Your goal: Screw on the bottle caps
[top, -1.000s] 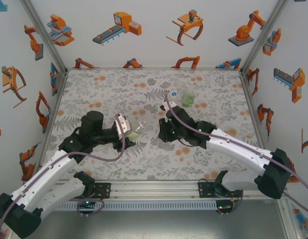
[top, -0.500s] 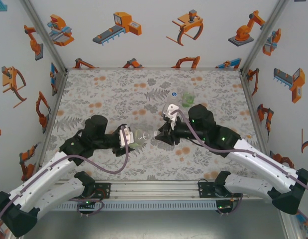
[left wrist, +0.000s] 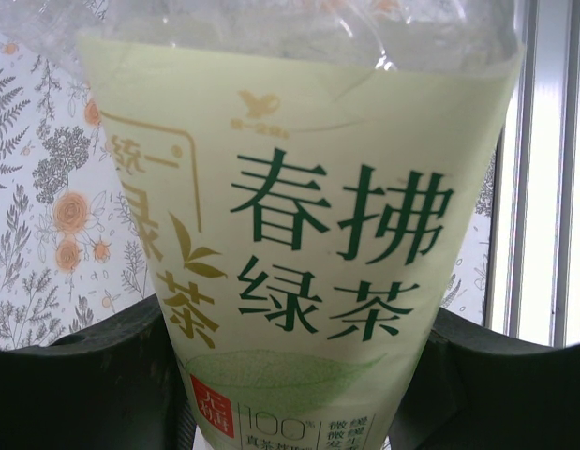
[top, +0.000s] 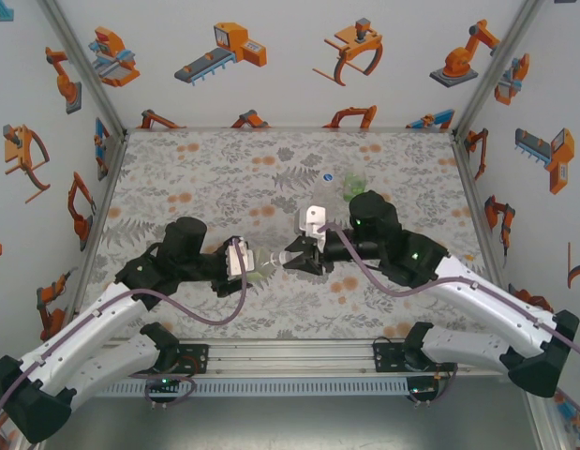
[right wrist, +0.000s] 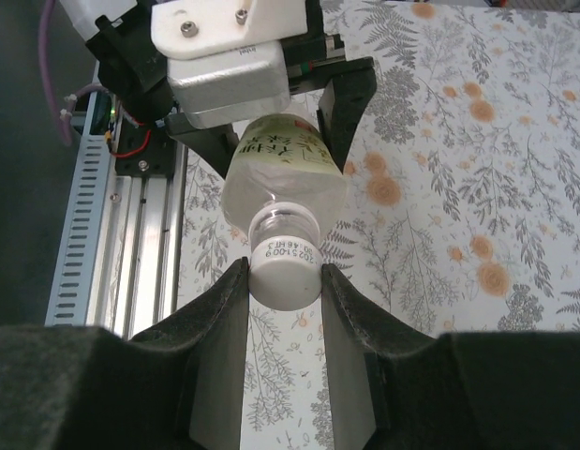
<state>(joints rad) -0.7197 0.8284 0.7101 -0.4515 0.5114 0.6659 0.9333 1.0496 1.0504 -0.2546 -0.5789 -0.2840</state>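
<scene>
Your bottle (right wrist: 282, 183) was a small clear one with a crinkled body. It wore a pale yellow-green label printed with dark green Chinese characters, a small red patch and "100%". Its cap (right wrist: 285, 272) was white and round and sat on the neck.

Your left tool (top: 249, 262) was clamped around the labelled body, a dark finger on each side. Your right tool (top: 292, 257) was narrowed onto the cap, both fingers (right wrist: 224, 300) pressing its sides.

The pair met on the near side of the green-tinted bottle (top: 355, 181) and to its left, with the held bottle lifted off the floral worktop (top: 177, 169). That green-tinted bottle stood upright and was partly hidden behind your right arm. A clear bottle with a blue cap (top: 327, 174) stood on the worktop just beside it, to its left.

The held bottle was tilted, with its cap end raised. Its long axis ran left to right across the worktop, neck and cap towards your right tool and base towards your left.
</scene>
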